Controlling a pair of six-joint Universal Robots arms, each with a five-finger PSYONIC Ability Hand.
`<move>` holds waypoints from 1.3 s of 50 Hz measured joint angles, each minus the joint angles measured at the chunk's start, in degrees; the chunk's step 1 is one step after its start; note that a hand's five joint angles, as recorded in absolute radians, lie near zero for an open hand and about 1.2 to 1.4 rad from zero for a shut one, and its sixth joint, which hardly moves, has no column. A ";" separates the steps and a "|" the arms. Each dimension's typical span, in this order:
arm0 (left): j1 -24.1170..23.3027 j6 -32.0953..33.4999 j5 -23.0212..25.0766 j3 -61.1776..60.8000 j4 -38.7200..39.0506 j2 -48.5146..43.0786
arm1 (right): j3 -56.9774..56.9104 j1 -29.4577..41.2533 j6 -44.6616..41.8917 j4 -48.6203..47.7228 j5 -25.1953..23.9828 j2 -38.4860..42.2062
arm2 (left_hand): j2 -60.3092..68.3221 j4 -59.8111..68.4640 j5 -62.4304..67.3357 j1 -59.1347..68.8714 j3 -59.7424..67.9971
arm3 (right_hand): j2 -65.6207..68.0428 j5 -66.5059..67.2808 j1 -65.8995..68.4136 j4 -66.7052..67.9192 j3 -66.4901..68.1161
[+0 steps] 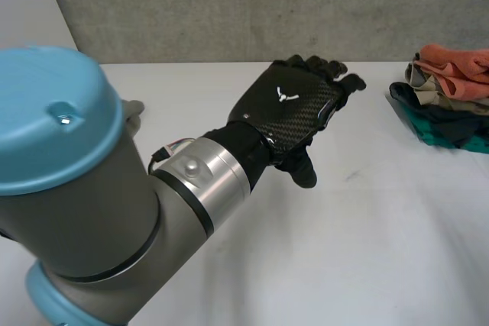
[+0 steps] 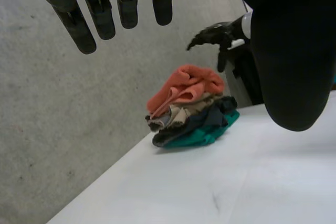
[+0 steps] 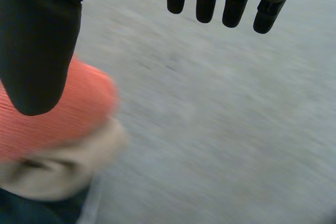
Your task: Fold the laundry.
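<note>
One laundry pile [image 1: 451, 97] — left hand [image 1: 294, 104] and right hand [image 3: 37, 40] both splayed.

logo: small white emblem [image 1: 286, 95], mid-back of left hand [image 1: 306, 116]
lettering: none legible on the left hand
numbers, labels: none readable

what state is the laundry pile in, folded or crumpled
Folded, not crumpled: the stack of orange, beige, dark and teal cloths lies piled, folded layers one on another, on the white table.

bg: grey concrete wall [image 1: 229, 5] | white tbl [image 1: 382, 257] | even light
</note>
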 measured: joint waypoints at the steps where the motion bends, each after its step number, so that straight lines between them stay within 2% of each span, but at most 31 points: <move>1: 0.01 -0.54 0.03 -0.10 0.01 0.63 | -0.26 -0.80 -0.66 1.57 2.83 -1.04 | 0.00 0.00 0.00 0.00 0.00 | 0.00 0.00 0.00 0.00 0.00; 2: 0.02 -0.78 0.04 -0.14 0.02 0.92 | -0.44 -1.24 -1.07 2.26 4.38 -1.59 | 0.00 0.00 0.00 0.00 0.00 | 0.00 0.00 0.00 0.00 0.00; 4: 0.17 -2.14 0.06 -0.28 0.13 2.64 | -1.33 -3.06 -3.36 4.86 11.55 -4.19 | 0.00 0.00 0.00 0.00 0.00 | 0.00 -0.01 0.00 0.00 0.00; 8: 0.93 -3.93 -0.16 -0.26 0.92 5.37 | -1.58 -3.69 -6.84 5.03 19.11 -8.23 | 0.00 0.00 0.00 0.00 0.00 | 0.00 -0.01 0.00 0.00 0.00; 11: 2.61 -5.01 -1.05 -0.06 2.13 7.47 | 0.28 -1.30 -7.83 1.89 19.93 -11.36 | 0.00 0.00 0.00 0.00 0.00 | 0.00 -0.01 0.00 0.00 0.00; 13: 4.18 -5.48 -2.10 0.10 2.81 8.55 | 2.38 0.95 -7.72 -0.81 18.72 -13.54 | 0.00 0.00 0.00 0.00 0.00 | 0.00 -0.01 0.00 0.00 0.00; 16: 8.17 -5.81 -5.25 0.57 3.61 9.96 | 7.89 5.00 -7.05 -5.90 14.23 -18.22 | 0.00 0.00 0.00 0.00 0.00 | 0.00 -0.02 0.00 0.00 0.00; 19: 14.15 -4.96 -9.58 1.01 3.74 10.36 | 16.43 9.35 -6.44 -11.03 6.48 -23.73 | 0.00 0.00 0.00 0.00 0.00 | 0.00 -0.02 0.00 0.00 0.00; 23: 21.57 -1.55 -13.09 0.65 3.53 9.24 | 25.93 14.31 -6.34 -14.25 -2.48 -28.19 | 0.00 0.00 -0.02 0.00 0.00 | -0.02 -0.02 0.00 0.00 0.03; 26: 27.39 4.03 -14.00 -0.22 3.51 5.69 | 32.73 18.93 -6.69 -14.29 -7.91 -30.00 | -0.05 0.00 0.00 0.00 0.00 | -0.04 -0.02 0.00 0.00 -0.01; 27: 27.93 4.66 -14.03 -0.30 3.54 5.23 | 33.33 19.38 -6.77 -14.20 -8.28 -30.09 | -0.05 0.00 0.00 0.00 0.00 | -0.04 -0.02 0.00 0.00 0.03; 29: 32.40 10.15 -13.92 -0.68 3.92 0.60 | 37.95 23.05 -7.75 -12.73 -10.70 -30.34 | -0.05 0.00 -0.09 0.00 0.00 | -0.04 -0.02 0.00 0.00 -0.01; 32: 37.04 15.71 -13.11 -0.15 5.02 -6.12 | 42.13 26.41 -9.89 -10.51 -11.73 -29.55 | -0.05 0.00 -0.09 0.00 0.00 | -0.04 -0.02 0.00 0.00 -0.01; 36: 42.19 20.19 -10.13 2.64 7.06 -15.65 | 45.52 29.08 -13.71 -8.19 -11.63 -27.22 | -0.05 0.00 -0.09 0.00 0.00 | -0.04 -0.02 0.00 0.00 -0.01; 37: 42.19 20.19 -10.13 2.64 7.06 -15.65 | 45.52 29.08 -13.71 -8.19 -11.63 -27.22 | -0.05 0.00 -0.09 0.00 0.00 | -0.04 -0.02 0.00 0.00 -0.01; 40: 45.74 21.77 -5.75 7.41 8.56 -24.53 | 47.39 30.10 -17.33 -6.98 -11.12 -24.37 | -0.05 0.00 -0.09 0.00 0.00 | -0.04 -0.02 0.00 0.00 -0.01; 44: 47.98 21.81 -2.35 12.93 9.18 -32.07 | 48.13 29.92 -19.09 -6.70 -10.86 -22.61 | 0.08 0.34 0.11 0.15 0.15 | -0.04 -0.02 0.00 0.00 -0.01; 48: 49.01 21.52 -1.04 16.82 9.43 -36.62 | 48.33 29.53 -19.46 -6.76 -10.79 -22.09 | 3.75 4.19 3.61 3.54 3.55 | -0.04 -0.02 0.00 0.00 -0.01; 53: 49.25 21.01 -0.59 20.98 9.58 -40.51 | 48.67 29.22 -19.48 -6.87 -10.51 -22.09 | 43.14 43.72 41.01 47.92 42.83 | -0.04 -0.02 0.00 0.00 -0.01; 55: 48.84 20.43 -0.73 21.13 9.80 -39.76 | 48.82 29.19 -19.44 -6.91 -10.07 -22.24 | 54.65 55.24 51.92 53.01 53.94 | -0.04 -0.02 0.00 0.00 -0.01; 59: 47.43 17.70 -0.97 19.33 10.34 -35.44 | 49.00 29.17 -19.41 -6.96 -8.90 -22.66 | 56.23 56.81 52.42 53.01 55.56 | -0.04 -0.02 0.00 0.00 -0.01; 63: 44.16 10.91 -1.10 15.37 10.84 -28.19 | 48.91 29.15 -19.41 -7.18 -6.95 -23.01 | 56.25 56.81 52.42 53.01 55.80 | -0.04 -0.02 0.00 0.00 -0.01; 65: 41.28 5.23 -1.13 12.32 10.91 -22.88 | 48.74 29.15 -19.42 -7.34 -5.45 -23.16 | 56.25 56.81 52.42 53.01 55.80 | -0.04 -0.02 0.00 0.00 -0.01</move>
